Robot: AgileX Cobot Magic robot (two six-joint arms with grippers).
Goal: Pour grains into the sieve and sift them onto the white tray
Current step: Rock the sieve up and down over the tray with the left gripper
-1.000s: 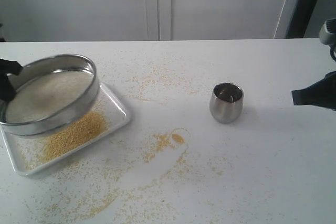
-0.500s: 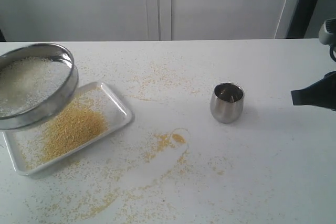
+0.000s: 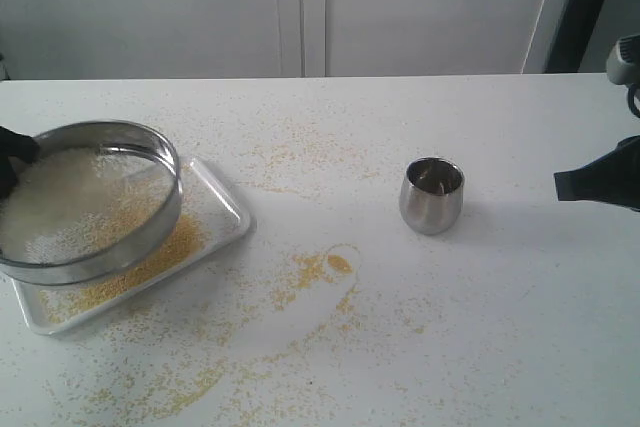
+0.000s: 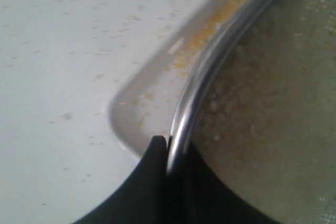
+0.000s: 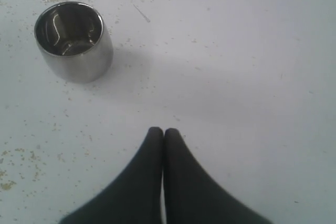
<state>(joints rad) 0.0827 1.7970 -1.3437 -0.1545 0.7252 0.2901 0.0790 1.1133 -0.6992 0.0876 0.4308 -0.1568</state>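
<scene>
The round steel sieve (image 3: 90, 202) hangs just above the white tray (image 3: 225, 209) at the left, holding pale whitish grains (image 3: 70, 197) on its mesh. Golden-yellow grains (image 3: 150, 262) lie on the tray under it. My left gripper (image 3: 12, 159) is shut on the sieve's shiny rim (image 4: 210, 72); in the left wrist view its dark fingers (image 4: 155, 177) pinch the rim, with the tray corner (image 4: 123, 116) beneath. My right gripper (image 5: 163, 132) is shut and empty above bare table at the right edge, apart from the steel cup (image 5: 73, 40).
The small steel cup (image 3: 432, 194) stands upright right of centre. Spilled yellow grains (image 3: 310, 272) are scattered over the white table (image 3: 500, 327), thickest in front of the tray and in the middle. A wall runs behind the table's far edge.
The sieve swung left off the tray half a second ago, then came back right and lower over it. The right arm and the cup have not moved.
</scene>
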